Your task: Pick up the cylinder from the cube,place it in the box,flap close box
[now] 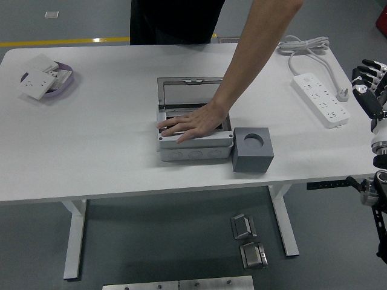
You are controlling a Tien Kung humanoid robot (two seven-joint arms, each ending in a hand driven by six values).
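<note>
— While the person's hand [195,125] lies flat over the open box [195,142], where is the cylinder?
— I cannot see it; the palm covers the box's inside. The lid [190,92] stands up behind the box. The grey cube [253,149] touches the box's right side, its round hole empty.
— And the robot?
— Only the right hand [369,84] shows, far right of the box past the bench [109,145] edge, fingers loosely spread, holding nothing.
— The surroundings?
— White bench on a grey floor with a yellow line. A power strip [322,98] lies right of the box, a purple tray [48,80] of white parts far left.
</note>
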